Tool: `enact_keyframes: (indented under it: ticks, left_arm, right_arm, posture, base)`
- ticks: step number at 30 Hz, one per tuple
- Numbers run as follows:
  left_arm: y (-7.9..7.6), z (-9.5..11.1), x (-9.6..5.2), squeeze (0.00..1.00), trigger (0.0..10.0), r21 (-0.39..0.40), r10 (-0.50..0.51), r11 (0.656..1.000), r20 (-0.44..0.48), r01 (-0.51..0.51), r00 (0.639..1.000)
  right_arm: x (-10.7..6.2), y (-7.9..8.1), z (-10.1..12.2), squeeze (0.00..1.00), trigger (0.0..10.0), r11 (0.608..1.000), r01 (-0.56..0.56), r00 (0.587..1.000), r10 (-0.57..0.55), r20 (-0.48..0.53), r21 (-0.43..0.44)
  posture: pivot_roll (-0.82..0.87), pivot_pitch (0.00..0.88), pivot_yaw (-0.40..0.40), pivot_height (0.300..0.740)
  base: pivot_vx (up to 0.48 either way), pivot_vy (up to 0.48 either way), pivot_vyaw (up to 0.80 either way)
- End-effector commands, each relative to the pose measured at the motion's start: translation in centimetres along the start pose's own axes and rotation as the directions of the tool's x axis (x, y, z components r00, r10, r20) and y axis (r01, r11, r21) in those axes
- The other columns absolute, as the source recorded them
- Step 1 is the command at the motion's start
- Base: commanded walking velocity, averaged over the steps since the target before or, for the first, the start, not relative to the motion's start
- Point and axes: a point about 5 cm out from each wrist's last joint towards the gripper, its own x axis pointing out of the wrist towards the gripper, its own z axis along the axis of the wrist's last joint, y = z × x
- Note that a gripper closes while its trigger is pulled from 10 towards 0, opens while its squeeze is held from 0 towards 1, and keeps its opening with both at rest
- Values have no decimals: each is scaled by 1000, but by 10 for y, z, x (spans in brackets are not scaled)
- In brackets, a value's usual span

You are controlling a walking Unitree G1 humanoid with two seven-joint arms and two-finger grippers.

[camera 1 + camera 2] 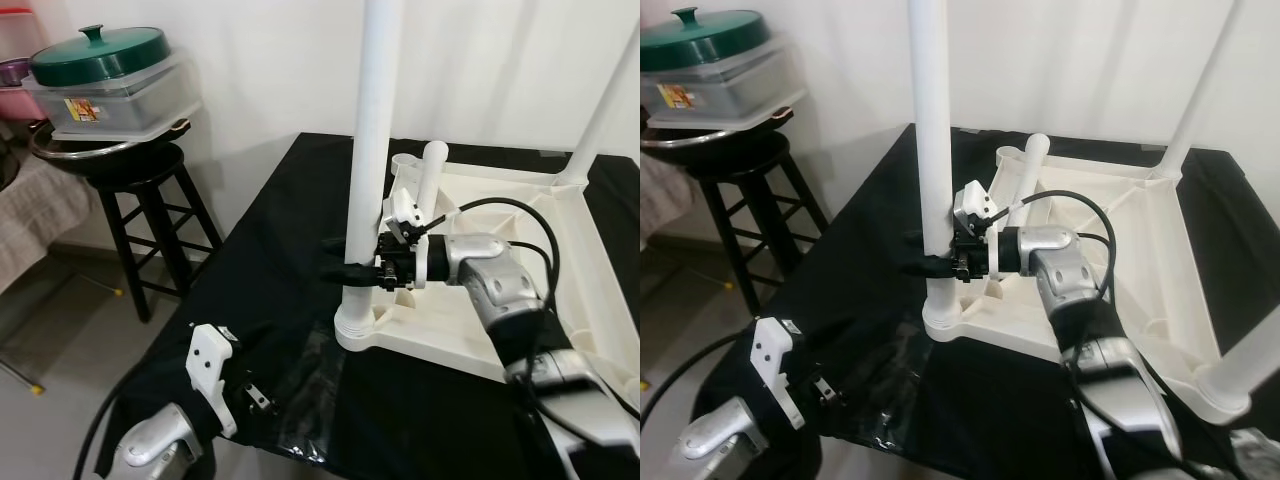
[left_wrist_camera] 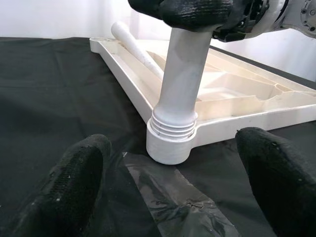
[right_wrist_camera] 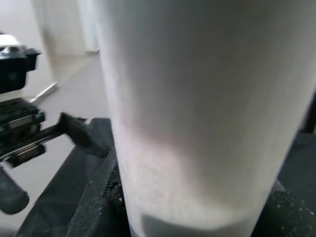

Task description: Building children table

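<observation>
A white plastic children's table top point(image 1: 520, 240) lies upside down on a black-covered surface. A white leg point(image 1: 368, 170) stands upright in its near-left corner socket point(image 2: 170, 143). My right gripper point(image 1: 350, 272) is shut on this leg well above the socket. The leg point(image 3: 197, 113) sits close between its fingers in the right wrist view. Other legs stand at the far right corner point(image 1: 600, 110) and near right corner point(image 1: 1250, 370). A loose leg point(image 1: 428, 185) lies inside the top. My left gripper point(image 2: 173, 182) is open, low at the near-left, facing the socket.
A black stool point(image 1: 150, 210) to the left carries a metal pan and a clear container with a green lid point(image 1: 100, 55). Clear plastic film point(image 2: 173, 197) lies on the black cloth point(image 1: 270, 230) before the socket. The cloth's edge drops off at the left.
</observation>
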Motion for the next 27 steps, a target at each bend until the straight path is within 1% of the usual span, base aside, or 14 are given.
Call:
enact_keyframes:
  ticks: [1,3,4,5,7,8,9,15,16,17,19,20,24,27]
  left_arm:
    - [0,0,-3,0,10000,5,1,1000,-7,-1,1000]
    - [2,0,-5,0,10000,12,4,1000,-19,-4,1000]
    - [2,0,-5,0,10000,12,4,1000,-19,-4,1000]
    - [3,-1,-6,0,10000,27,3,1000,-32,-2,999]
    - [3,-1,-6,0,10000,27,3,1000,-32,-2,999]
    - [4,-2,-6,0,10000,41,7,999,-45,-5,999]
    - [4,-2,-6,0,10000,55,5,998,-56,-2,998]
    - [4,-3,-6,0,10000,67,3,998,-66,1,998]
    - [4,-5,-6,0,10000,94,0,996,-85,8,996]
    - [3,-6,-5,0,10000,110,-4,994,-97,15,995]
    - [3,-6,-5,0,10000,110,-4,994,-97,15,995]
    - [2,-7,-5,0,10000,127,-9,992,-110,23,994]
    - [0,-10,-5,0,10000,163,-32,985,-139,55,990]
    - [0,-11,-4,0,10000,165,-38,984,-142,61,989]
  right_arm:
    - [10,14,-31,0,0,999,-15,993,21,-115,51]
    - [34,49,-68,0,0,928,363,911,-336,-240,79]
    - [34,49,-68,0,0,928,363,911,-336,-240,79]
    - [35,63,-69,0,0,864,501,845,-474,-247,55]
    - [35,63,-69,0,0,864,501,845,-474,-247,55]
    - [28,62,-71,0,0,786,609,778,-566,-272,106]
    - [24,59,-74,0,0,767,627,766,-577,-281,135]
    - [23,54,-74,0,0,767,623,771,-567,-289,157]
    - [29,47,-70,0,10000,809,565,813,-515,-273,159]
    - [31,41,-64,769,10000,831,531,838,-486,-248,164]
    - [31,41,-64,769,10000,831,531,838,-486,-248,164]
    - [32,35,-56,1000,10000,850,497,862,-461,-211,172]
    - [31,26,-18,1000,10000,965,231,973,-233,-2,123]
    - [29,28,-9,1000,10000,982,172,984,-175,31,73]
  posture:
    - [-13,29,-2,740]
    - [-20,55,10,740]
    - [-20,55,10,740]
    - [-36,51,19,740]
    - [-36,51,19,740]
    - [-51,32,31,740]
    - [-44,37,28,740]
    - [-44,34,29,740]
    - [-38,23,30,740]
    - [-36,22,30,740]
    - [-36,22,30,740]
    - [-28,17,28,740]
    - [-24,4,32,740]
    - [-24,4,32,740]
  base:
    - [0,0,0]
    - [0,0,0]
    - [0,0,0]
    - [0,0,0]
    - [0,0,0]
    - [0,0,0]
    - [0,0,0]
    - [0,0,0]
    - [0,0,0]
    - [0,0,0]
    - [0,0,0]
    - [0,0,0]
    - [0,0,0]
    - [0,0,0]
